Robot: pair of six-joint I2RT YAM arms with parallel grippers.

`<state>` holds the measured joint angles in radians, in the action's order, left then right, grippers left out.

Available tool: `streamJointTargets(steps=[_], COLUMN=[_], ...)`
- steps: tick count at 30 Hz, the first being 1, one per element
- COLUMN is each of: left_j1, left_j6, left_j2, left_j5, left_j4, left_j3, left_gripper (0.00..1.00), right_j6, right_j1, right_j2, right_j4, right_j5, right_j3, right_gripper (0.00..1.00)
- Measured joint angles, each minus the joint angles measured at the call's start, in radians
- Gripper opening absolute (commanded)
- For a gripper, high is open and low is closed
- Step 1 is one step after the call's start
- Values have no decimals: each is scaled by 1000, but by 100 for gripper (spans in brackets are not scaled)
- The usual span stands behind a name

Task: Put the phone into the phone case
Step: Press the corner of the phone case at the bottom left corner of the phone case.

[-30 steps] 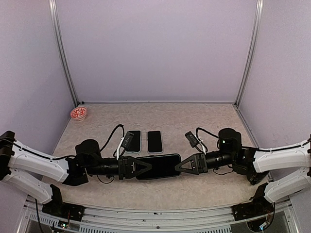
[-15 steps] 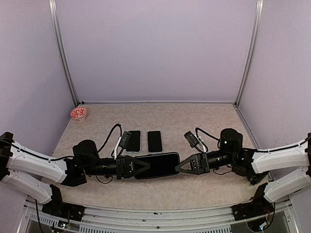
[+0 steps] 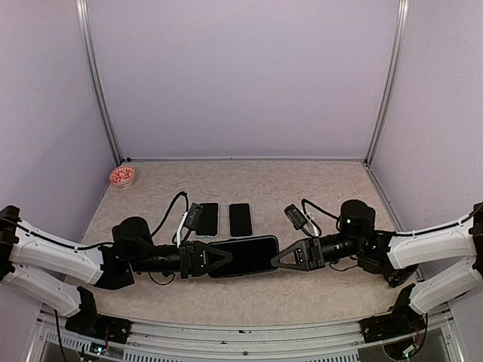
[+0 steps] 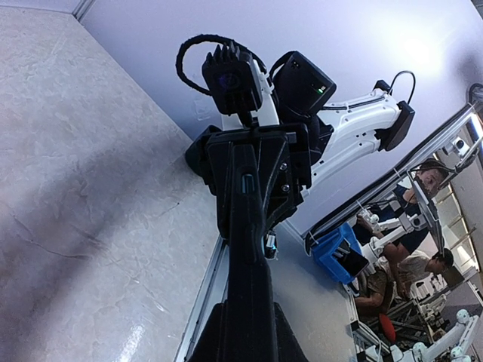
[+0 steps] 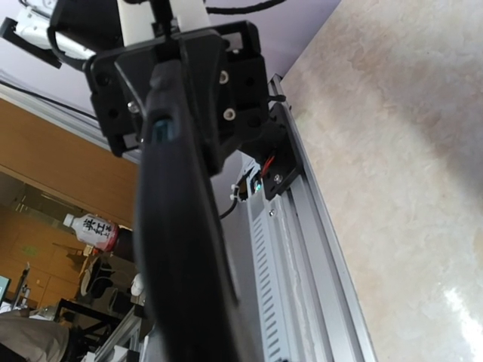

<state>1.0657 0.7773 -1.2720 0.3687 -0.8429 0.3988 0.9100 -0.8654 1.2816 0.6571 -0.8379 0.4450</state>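
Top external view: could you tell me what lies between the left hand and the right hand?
A dark phone-shaped slab spans it, one end in the left hand, the other meeting the right hand; the top external view shows this.

The top view looks down from behind the arm bases (image 3: 98,324) over the whole counter (image 3: 302,188). Each wrist view sits close, sighting edge-on along the phone (image 3: 245,256) toward the opposite arm (image 4: 355,128). All three share the phone.
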Motion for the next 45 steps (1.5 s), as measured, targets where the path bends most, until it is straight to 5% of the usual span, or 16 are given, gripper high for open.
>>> streamJointTargets(steps=[18,25,34,45], left_j1=[4,12,13,14], left_j6=[1,-16,-39,-58], left_j2=[14,17,16,5], left_j5=[-28,-46,-30,30], left_j4=[39,54,71,101], left_j3=[0,0,0,9], left_gripper=[0,0,0,0], right_j6=[-23,-25,-127,-239], right_j1=[4,4,3,3], right_j2=[24,32,-17,-95], right_j4=[19,4,-177,-287], right_j5=[-7,1,56,114], right_j3=[0,0,24,44], right_gripper=[5,38,66,70])
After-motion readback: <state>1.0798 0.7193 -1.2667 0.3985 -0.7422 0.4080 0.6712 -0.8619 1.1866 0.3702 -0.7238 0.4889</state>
